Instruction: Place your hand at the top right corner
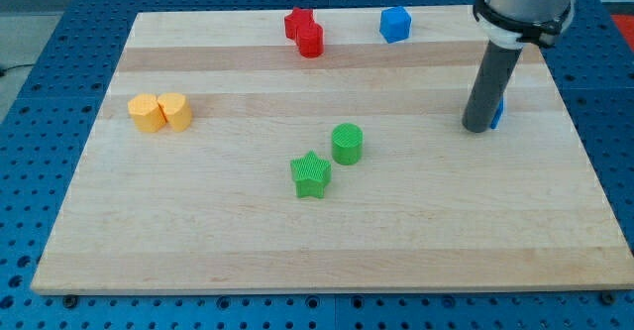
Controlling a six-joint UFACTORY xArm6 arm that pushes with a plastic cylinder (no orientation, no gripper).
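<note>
I am looking down at a wooden board (198,241) sitting on a blue table with holes (59,62). My arm has no claw at all, so nothing is being grabbed or let go — it just ends in a dark rod. My tip (476,129) is resting on the board toward the view's right, a bit below the top right corner (540,18). That corner is where my task is pointing me, and my tip is sitting near it but not in it.

A small blue block (498,112) is peeking out from behind the rod, right beside my tip on the view's right. Most of it is hiding, so I cannot tell its shape or whether it is touching.

A blue cube (394,24) is sitting near the view's top, to the left of the rod. Further left, two red blocks (304,31) are pressing together; their shapes are hard to make out.

On the view's left, two yellow blocks (160,112) are sitting side by side, touching.

In the middle, a green cylinder (347,143) is standing just up and right of a green star (310,174) — they are close together, well apart from my tip.
</note>
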